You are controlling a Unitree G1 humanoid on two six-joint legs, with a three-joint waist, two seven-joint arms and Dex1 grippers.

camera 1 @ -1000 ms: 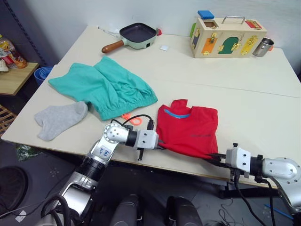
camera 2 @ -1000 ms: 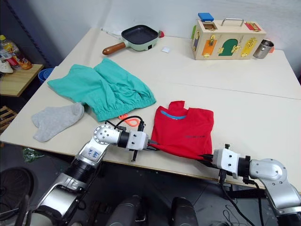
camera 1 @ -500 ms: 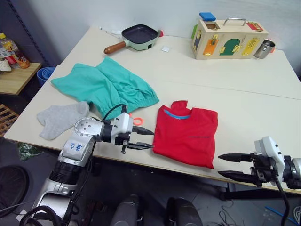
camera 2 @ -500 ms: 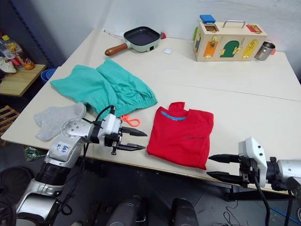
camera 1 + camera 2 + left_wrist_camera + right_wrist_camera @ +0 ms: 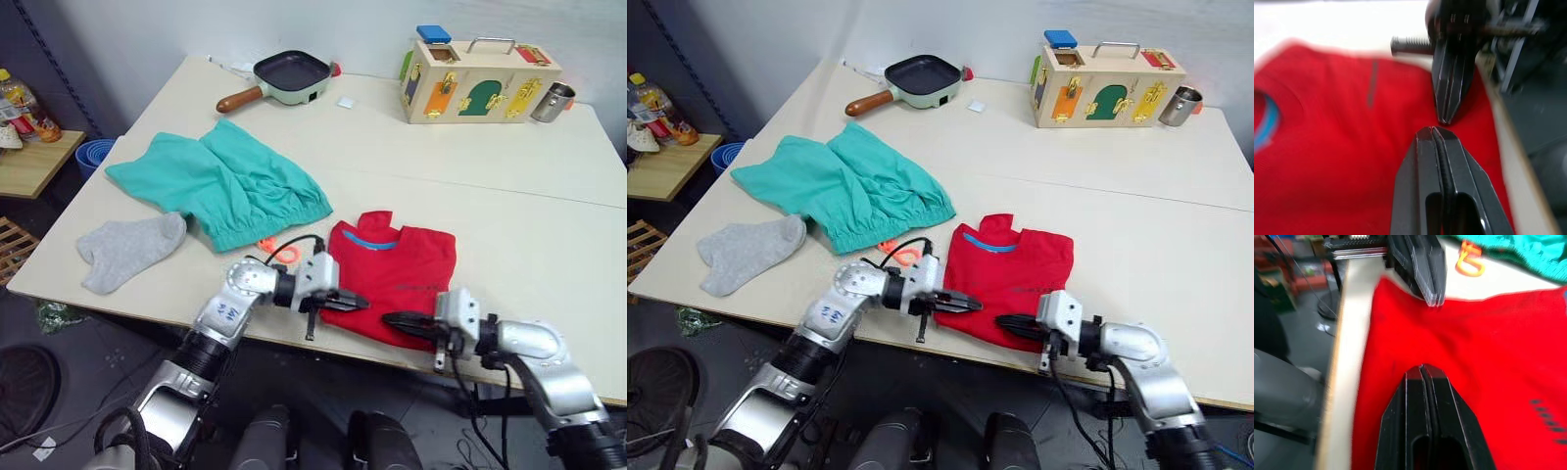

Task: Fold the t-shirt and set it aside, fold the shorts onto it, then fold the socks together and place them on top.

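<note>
Robot test lab, bare table, latch-board toy box, dangling cables

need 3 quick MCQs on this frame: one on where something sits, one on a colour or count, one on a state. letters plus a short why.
1. Where does the t-shirt lie?
A. Near edge of the table, between the two grippers
B. Inside the frying pan
C. Under the shorts

2. What colour are the shorts?
A. Yellow
B. Teal-green
C. Black

3. How do the fingers of the left gripper and right gripper stand?
A. Both wide open
B. Both shut
C. One open, one shut

Answers: 1 A, the red cloth sits at the near edge with a gripper at each side. 2 B, the cloth by the socks is teal-green. 3 B, each wrist view shows its finger pair pressed together over the red cloth.
</note>
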